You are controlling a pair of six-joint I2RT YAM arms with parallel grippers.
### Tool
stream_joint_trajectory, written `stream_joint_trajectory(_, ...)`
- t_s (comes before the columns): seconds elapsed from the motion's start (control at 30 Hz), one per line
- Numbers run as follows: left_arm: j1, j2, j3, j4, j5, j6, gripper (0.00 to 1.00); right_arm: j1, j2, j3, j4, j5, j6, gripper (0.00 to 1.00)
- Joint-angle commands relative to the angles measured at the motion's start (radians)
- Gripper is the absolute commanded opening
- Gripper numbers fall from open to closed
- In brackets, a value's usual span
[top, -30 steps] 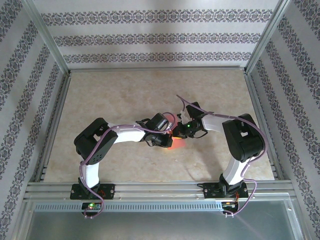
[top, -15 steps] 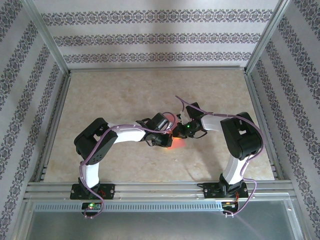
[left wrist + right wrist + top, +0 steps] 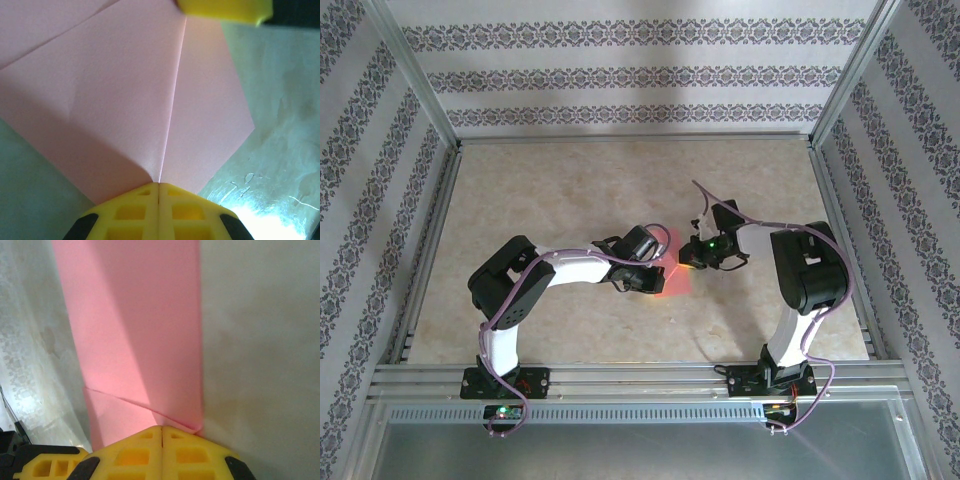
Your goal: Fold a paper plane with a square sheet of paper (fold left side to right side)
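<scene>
I see the pink paper point(image 3: 672, 275) lying flat near the middle of the table point(image 3: 550, 190), partly folded, with one crease down it. The left claw point(image 3: 159, 186) has its fingers pressed together, tips at the crease end. The right claw point(image 3: 162, 429) is closed too, tips at a paper corner. I can't tell if either pinches paper. The claws flank it.

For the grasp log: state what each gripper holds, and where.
Left gripper, shut, meets the crease end of the pink paper; right gripper, shut, its folded edge. Pinched or pressed cannot be told.
</scene>
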Motion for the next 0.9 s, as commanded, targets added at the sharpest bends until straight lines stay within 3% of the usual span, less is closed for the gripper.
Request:
stream_joint_trajectory(0.0, -0.006, 0.046, -0.046, -0.128, -0.066, -0.005, 0.00, -0.042, 0.035, 0.049, -0.013, 0.047, -0.038, 0.00)
stream_joint_trajectory(0.2, -0.006, 0.039, -0.048, -0.109, -0.058, -0.007, 0.00, -0.083, 0.038, 0.107, -0.049, 0.035, -0.041, 0.00)
stream_joint_trajectory(0.37, -0.006, 0.029, -0.042, -0.082, -0.050, -0.015, 0.00, -0.082, -0.054, 0.085, -0.059, 0.014, -0.026, 0.00)
stream_joint_trajectory(0.63, -0.006, 0.036, -0.023, -0.079, -0.048, -0.008, 0.00, 0.013, -0.156, -0.067, -0.004, -0.022, 0.029, 0.00)
stream_joint_trajectory(0.87, -0.006, 0.036, -0.024, -0.078, -0.048, -0.010, 0.00, 0.079, -0.123, -0.094, 0.073, -0.042, 0.056, 0.00)
